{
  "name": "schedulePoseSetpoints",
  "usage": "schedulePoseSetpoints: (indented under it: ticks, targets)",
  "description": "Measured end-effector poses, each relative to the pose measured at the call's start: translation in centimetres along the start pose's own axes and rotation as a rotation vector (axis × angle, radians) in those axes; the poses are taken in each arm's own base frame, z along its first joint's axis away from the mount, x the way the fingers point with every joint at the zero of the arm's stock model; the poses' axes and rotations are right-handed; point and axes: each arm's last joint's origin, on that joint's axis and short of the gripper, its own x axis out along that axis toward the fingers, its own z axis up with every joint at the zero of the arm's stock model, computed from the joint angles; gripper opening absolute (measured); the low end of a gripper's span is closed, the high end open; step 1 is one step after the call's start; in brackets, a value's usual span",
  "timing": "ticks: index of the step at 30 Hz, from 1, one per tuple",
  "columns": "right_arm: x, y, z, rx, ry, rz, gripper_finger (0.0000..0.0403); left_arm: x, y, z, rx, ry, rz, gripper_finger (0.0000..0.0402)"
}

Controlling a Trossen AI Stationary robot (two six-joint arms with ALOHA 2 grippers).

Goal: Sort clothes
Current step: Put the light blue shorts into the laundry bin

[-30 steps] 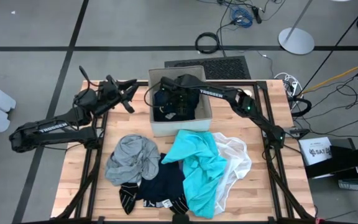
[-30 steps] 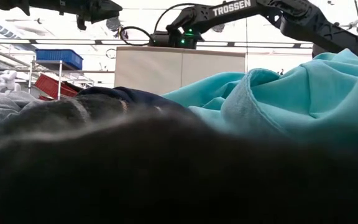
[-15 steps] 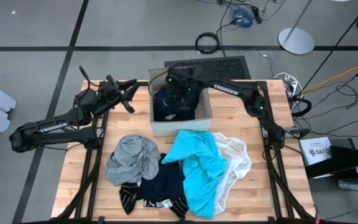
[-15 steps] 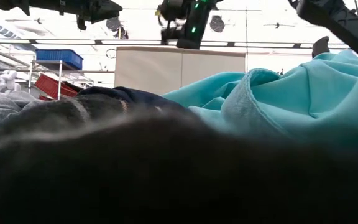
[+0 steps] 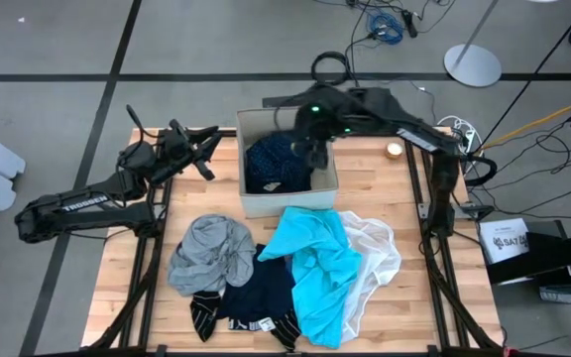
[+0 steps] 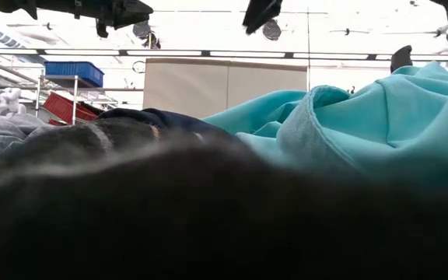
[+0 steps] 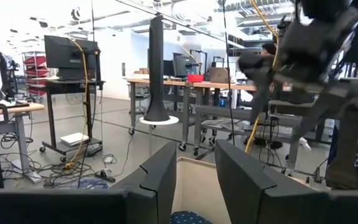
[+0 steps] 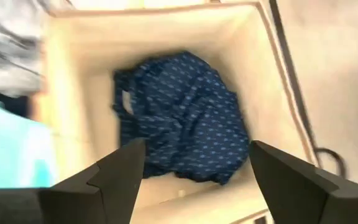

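A navy dotted piece (image 5: 278,164) lies crumpled on the floor of the beige fabric box (image 5: 328,178) at the table's far middle. My right gripper (image 8: 196,147) hangs open above the box, touching nothing. On the near half of the table lie a grey top (image 5: 211,253), a dark navy garment (image 5: 263,290), a turquoise shirt (image 5: 315,268) and a white sheer piece (image 5: 377,253), overlapping one another. Striped socks (image 5: 204,313) lie at the near edge. My left gripper (image 5: 204,151) waits open, left of the box.
The box's walls (image 8: 67,93) stand around the navy piece. A small round thing (image 5: 395,150) sits on the table right of the box. In the low view the turquoise shirt (image 6: 364,117) and a dark garment fill the foreground. Bare wood shows at the table's far right.
My right gripper has opened and let go of the navy dotted piece inside the box. It has then risen out of the box and drawn toward the table's far right. The navy piece stays lying in the box.
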Motion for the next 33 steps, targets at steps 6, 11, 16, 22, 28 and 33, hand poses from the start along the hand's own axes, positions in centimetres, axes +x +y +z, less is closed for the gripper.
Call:
schedulePoseSetpoints:
  ticks: [6,11,16,22,28,33]
  targets:
    - [-4.1,1.0,-1.0,0.078,-0.050,0.073,0.0279,0.0,0.0,0.0,-0.007,-0.002,0.000,0.0118]
    - [-6.1,2.6,-1.9,0.126,-0.028,0.168,0.0279,0.0,-0.1,0.0,-0.008,-0.004,-0.023,0.0118]
    - [-6.5,5.7,-2.4,0.106,0.050,0.273,0.0279,0.0,-0.3,0.1,-0.009,-0.009,-0.098,0.0118]
    - [-6.6,10.7,-3.0,0.030,0.111,0.373,0.0279,-0.1,-0.6,0.1,-0.022,-0.010,-0.205,0.0118]
    - [-5.7,15.8,-3.6,-0.056,0.139,0.436,0.0279,-0.2,-1.2,0.5,-0.087,-0.037,-0.369,0.0118]
    - [-5.1,20.0,-5.4,-0.127,0.176,0.395,0.0279,-0.6,-2.7,1.1,-0.115,-0.070,-0.474,0.0118]
